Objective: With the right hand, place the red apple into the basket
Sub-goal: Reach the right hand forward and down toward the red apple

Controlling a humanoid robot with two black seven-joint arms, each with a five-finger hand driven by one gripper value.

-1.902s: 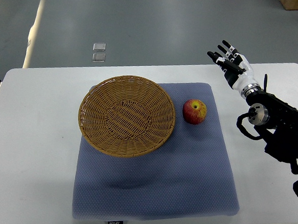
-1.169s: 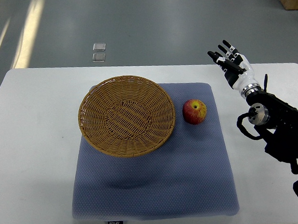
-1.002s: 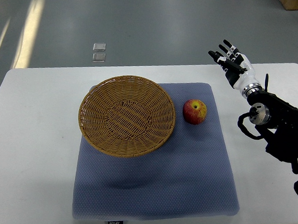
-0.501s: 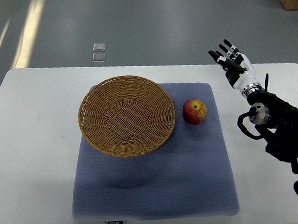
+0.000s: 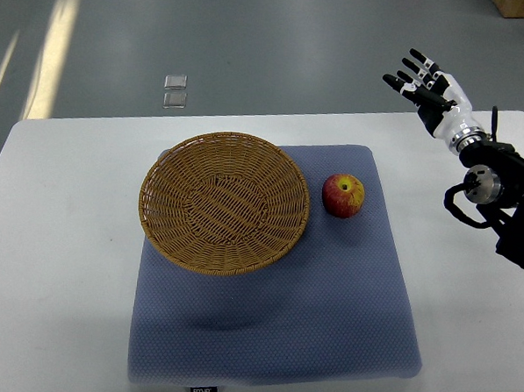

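Since a moment earlier my right hand [image 5: 428, 88] had lifted farther away, fingers spread and empty, while the round red apple [image 5: 343, 195] sat just right of the woven wicker basket [image 5: 224, 202], ungrasped.

1. Red apple [image 5: 343, 195] on blue mat [image 5: 272, 337], just right of wicker basket [image 5: 224, 202], not touching.
2. Right hand [image 5: 434, 93] raised beyond white table's [image 5: 56, 264] far right edge, fingers spread, holding nothing, well apart from apple.

Bare mat [image 5: 327, 287] surrounds the apple [image 5: 343, 195], basket [image 5: 224, 202] just beside.
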